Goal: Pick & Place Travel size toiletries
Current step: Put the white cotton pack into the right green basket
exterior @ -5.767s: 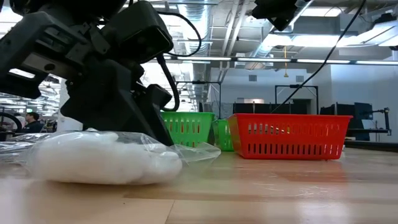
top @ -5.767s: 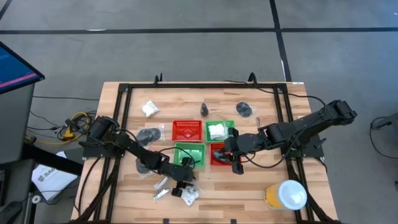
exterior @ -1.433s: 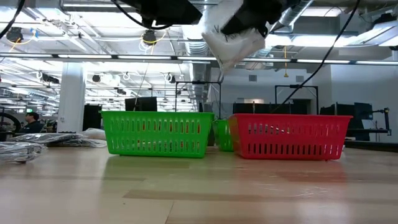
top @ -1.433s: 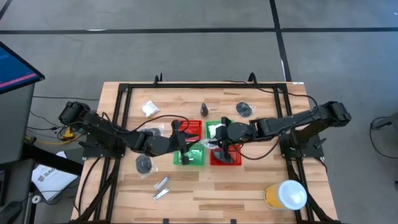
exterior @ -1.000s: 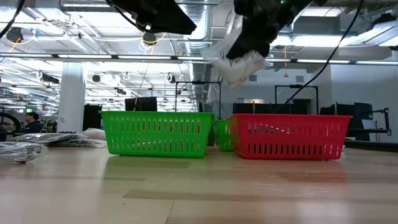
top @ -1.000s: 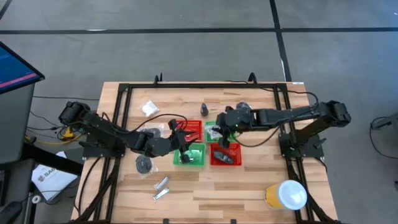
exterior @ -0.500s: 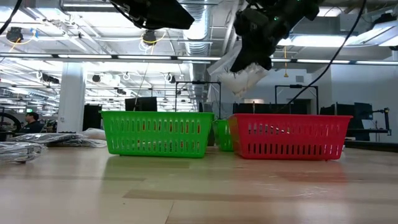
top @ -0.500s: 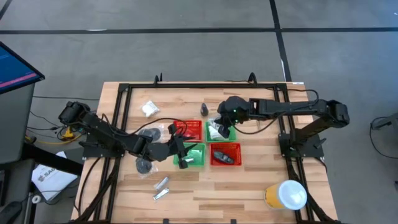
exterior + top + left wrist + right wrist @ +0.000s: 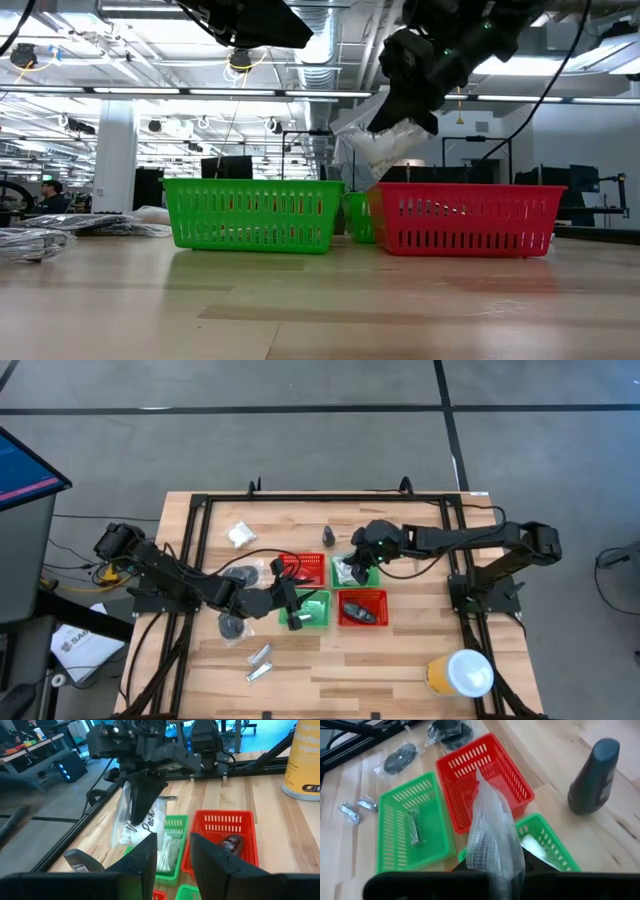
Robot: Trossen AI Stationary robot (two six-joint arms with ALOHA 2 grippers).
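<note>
My right gripper (image 9: 355, 565) is shut on a white crinkly packet (image 9: 375, 150) and hangs it over the far right green basket (image 9: 352, 572), where another white packet (image 9: 535, 845) lies. My left gripper (image 9: 287, 598) is open and empty above the near left green basket (image 9: 305, 610), which holds a silver tube (image 9: 413, 827). A dark mini bottle (image 9: 362, 612) lies in the near right red basket. Loose on the table are a white packet (image 9: 240, 535), an upright dark bottle (image 9: 329, 538), black coiled pieces (image 9: 393, 537) and silver tubes (image 9: 260, 660). My right gripper pinches the packet's upper part (image 9: 125, 807) between its two fingers (image 9: 145, 800), coming from above and pointing down. The packet hangs below the fingers over the green basket (image 9: 172, 827). Whether its lower end touches what lies there, I cannot tell.
The four mesh baskets stand close together mid-table; the far left red one (image 9: 300, 568) lies between the two grippers. More black coiled pieces (image 9: 240, 575) lie to the left. A yellow tub with white lid (image 9: 460, 673) stands at the near right corner. Black frame rails run along the table's sides.
My right gripper has carried the packet a little toward the far edge and holds it over the far right green basket; the packet now hangs higher than when it lay on the table. My left gripper has risen and moved toward the table's far edge.
</note>
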